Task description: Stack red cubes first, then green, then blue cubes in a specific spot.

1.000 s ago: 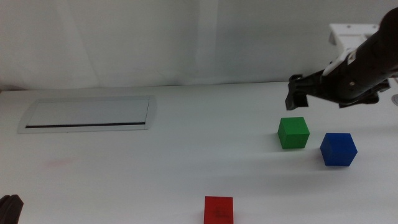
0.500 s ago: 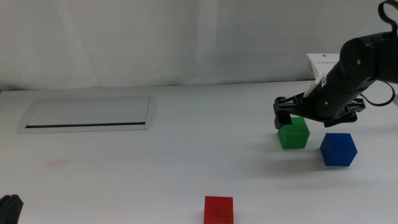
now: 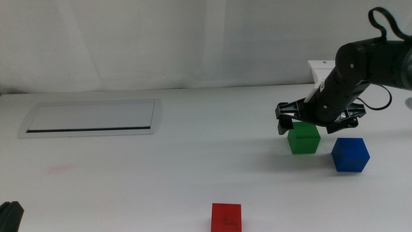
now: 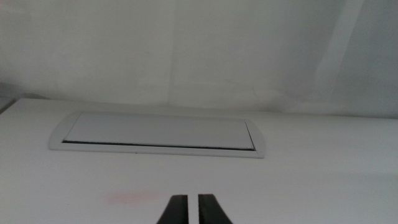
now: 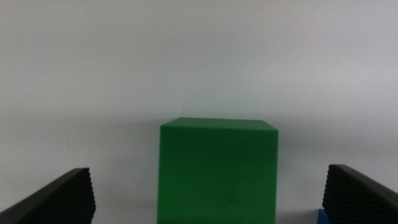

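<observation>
Right gripper [image 3: 310, 125] over green cube [image 3: 303, 138], jaws spread wide either side, not touching. Blue cube [image 3: 350, 154] just right of green. Red cube [image 3: 226, 217] apart, near front edge. Left gripper [image 4: 193, 208] waits, jaws nearly closed, empty.

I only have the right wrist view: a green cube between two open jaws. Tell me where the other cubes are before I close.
Observer: The blue cube sits on the table just right of the green cube, apart from it. Your view catches only a sliver of it.
Operator: Give me the red one.
Observer: The red cube stands alone at the near edge of the table, well to the left of the green cube, with nothing stacked on it.
Operator: Report the other arm.
Observer: The left tool waits at the near left corner, jaws nearly together, facing a flat grey panel set in the table.
Operator: Confirm my tool's position.
Observer: The right tool is over the green cube, jaws open either side.
</observation>
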You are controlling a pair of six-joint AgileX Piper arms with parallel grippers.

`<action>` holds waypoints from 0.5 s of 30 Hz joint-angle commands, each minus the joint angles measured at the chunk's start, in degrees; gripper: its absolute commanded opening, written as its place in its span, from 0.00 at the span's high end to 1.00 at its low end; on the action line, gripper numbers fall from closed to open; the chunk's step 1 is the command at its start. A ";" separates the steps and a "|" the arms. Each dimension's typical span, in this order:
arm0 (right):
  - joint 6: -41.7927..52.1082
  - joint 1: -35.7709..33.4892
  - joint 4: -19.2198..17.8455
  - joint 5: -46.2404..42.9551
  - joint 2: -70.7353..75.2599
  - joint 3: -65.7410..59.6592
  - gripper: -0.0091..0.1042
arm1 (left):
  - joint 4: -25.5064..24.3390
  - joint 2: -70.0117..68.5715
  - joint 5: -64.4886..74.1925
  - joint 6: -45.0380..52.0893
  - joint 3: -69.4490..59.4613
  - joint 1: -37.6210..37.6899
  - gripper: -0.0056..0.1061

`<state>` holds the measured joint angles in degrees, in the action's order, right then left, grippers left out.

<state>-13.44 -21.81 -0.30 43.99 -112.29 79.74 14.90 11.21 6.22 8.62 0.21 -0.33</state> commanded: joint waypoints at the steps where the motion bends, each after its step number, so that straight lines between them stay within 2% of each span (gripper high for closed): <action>1: 0.00 -0.07 -0.55 0.76 -1.05 0.95 0.01 | 0.35 0.11 -0.58 -0.07 -2.34 -0.18 0.98; 10: 0.00 -0.58 -0.60 1.02 -3.45 1.55 0.06 | 0.35 0.11 -0.58 -0.07 -2.34 -0.18 0.98; 14: 0.00 -0.58 -0.60 1.68 -4.60 2.01 0.16 | 0.35 0.11 -0.58 -0.07 -2.34 -0.18 0.98; 15: 0.00 -0.58 -0.60 1.68 -4.75 2.01 0.22 | 0.35 0.11 -0.68 -0.07 -2.34 -0.18 0.98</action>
<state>-13.44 -22.21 -0.42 45.43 -116.58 81.23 14.90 11.21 6.11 8.62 0.21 -0.33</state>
